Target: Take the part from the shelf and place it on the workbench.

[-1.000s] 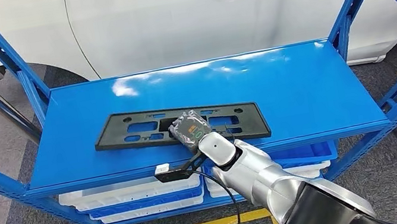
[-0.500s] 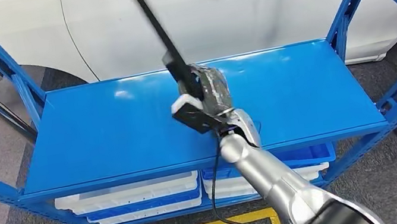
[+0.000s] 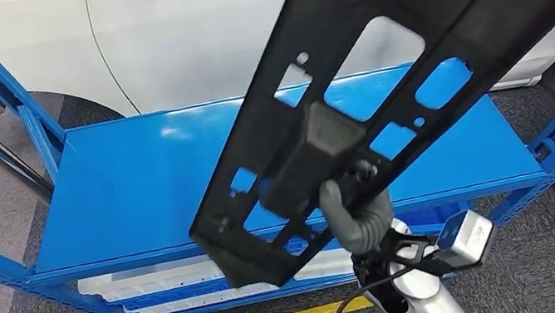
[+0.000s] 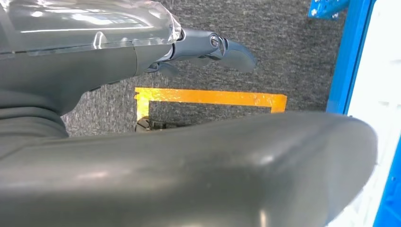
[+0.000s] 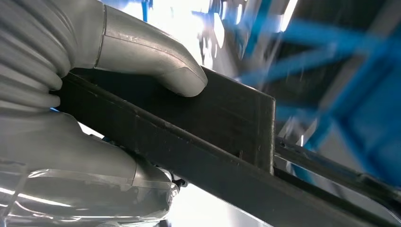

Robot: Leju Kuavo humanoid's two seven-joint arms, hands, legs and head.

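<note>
We see the black slotted plate (image 3: 380, 81) lifted clear of the blue shelf (image 3: 152, 185), tilted, right hand (image 3: 355, 216) clamped midway along one long edge; left hand (image 4: 208, 47) hangs empty; edge grip risks twisting loose or clipping the uprights.

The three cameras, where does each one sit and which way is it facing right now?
Head view: high on the body, facing the blue shelf; right hand holds the black part.
Left wrist view: behind the left hand, facing carpet and yellow floor tape.
Right wrist view: behind the right hand, thumb on the part.
Head and right wrist views share the part.
</note>
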